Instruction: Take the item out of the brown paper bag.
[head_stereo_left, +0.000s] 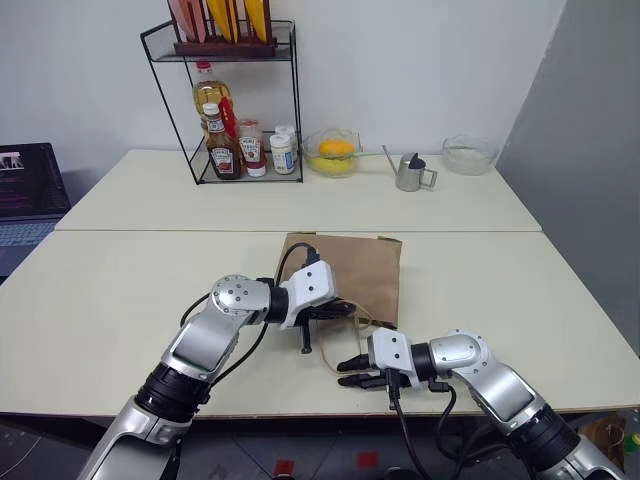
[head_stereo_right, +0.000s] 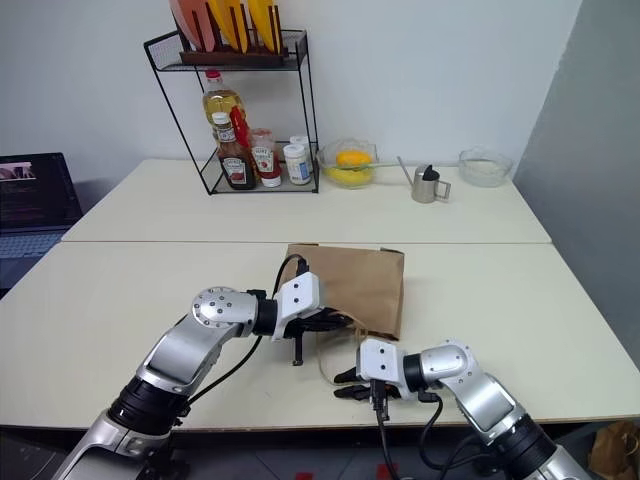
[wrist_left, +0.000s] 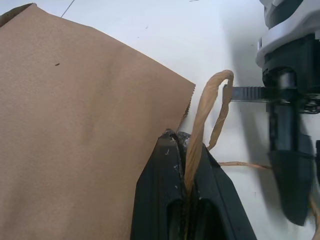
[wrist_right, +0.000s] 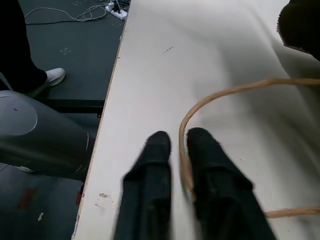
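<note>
The brown paper bag lies flat in the middle of the near table, its creased rim toward me. My left gripper is at the rim, shut on one pale looped cord handle. Nearer the front edge, my right gripper is closing on the other cord handle, which runs between its black fingers. In the head views it shows as the right gripper just in front of the left gripper. The item is hidden.
At the back of the far table stands a black wire rack with ketchup and oil bottles. Beside it are a glass bowl of yellow fruit, a metal watering can and another glass bowl. A laptop sits at the left.
</note>
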